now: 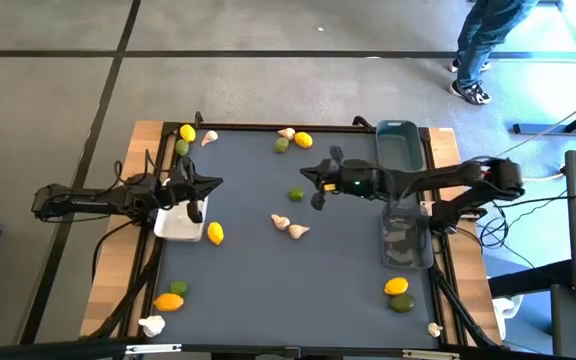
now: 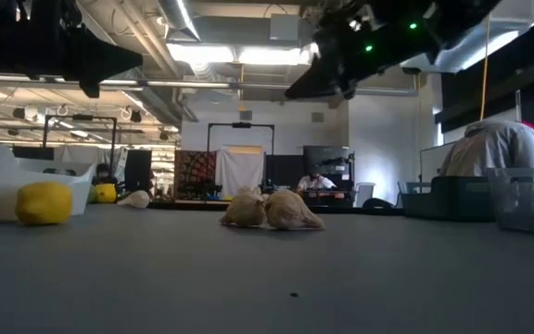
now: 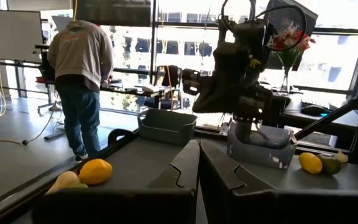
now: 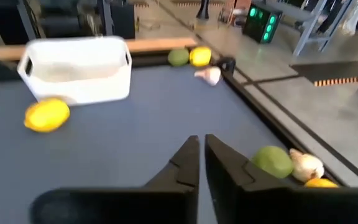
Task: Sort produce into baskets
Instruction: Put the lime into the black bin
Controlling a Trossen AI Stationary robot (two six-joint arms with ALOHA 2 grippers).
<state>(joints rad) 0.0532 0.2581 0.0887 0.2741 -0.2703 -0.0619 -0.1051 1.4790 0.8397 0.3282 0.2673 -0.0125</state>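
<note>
Three baskets stand on the table (image 1: 248,290): the white basket (image 1: 179,224) at the left edge, the blue-grey basket (image 1: 397,143) at the far right corner, and the dark grey basket (image 1: 406,240) just nearer than it on the right side. All three sit at the margins, which leaves the centre free for arm travel.

Produce lies scattered and unsorted:
- a lemon (image 1: 215,233) touching or just beside the white basket
- a lime (image 1: 296,195) and two garlic bulbs (image 1: 290,226) near the centre
- mixed pieces along the far edge and in both near corners

Left end effector (image 1: 196,196): held over the white basket, fingers together in the left wrist view, nothing between them. Judgement: parked idle.

Right end effector (image 1: 318,188): raised above the table near the central lime, fingers nearly closed in the right wrist view, carrying nothing. Judgement: positioned to approach the lime; the fingers must spread before descent
</note>
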